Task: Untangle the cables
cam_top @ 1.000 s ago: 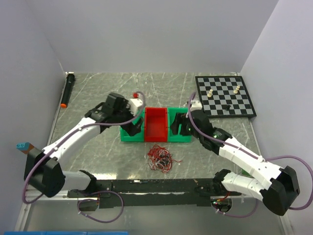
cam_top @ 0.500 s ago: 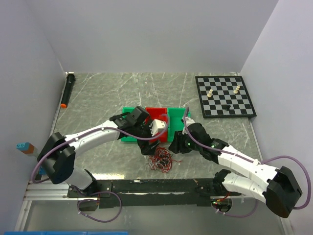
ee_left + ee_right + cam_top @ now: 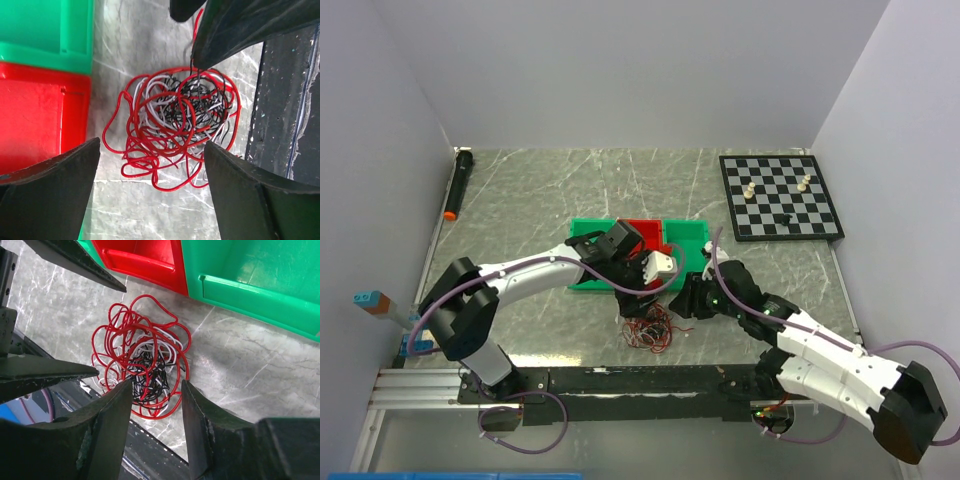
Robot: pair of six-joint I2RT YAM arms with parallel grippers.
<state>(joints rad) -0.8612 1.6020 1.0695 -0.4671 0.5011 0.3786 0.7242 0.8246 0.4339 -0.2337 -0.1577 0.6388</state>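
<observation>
Your left pincer (image 3: 152, 167) hangs wide open and empty over the cables (image 3: 172, 107). Your right pincer (image 3: 156, 390), half-open, hovers above the strands, so closing there would catch none of them.

You have nothing to read here: no text, label, brand, number or sign is legible in any view, not even on the chessboard (image 3: 781, 196) at 2 o'clock.

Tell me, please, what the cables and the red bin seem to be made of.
Cables: probably thin wire in glossy plastic insulation; they shine and keep springy loops. Red bin: likely moulded plastic, semi-gloss; uniform colour, soft highlights, rounded rim.
</observation>
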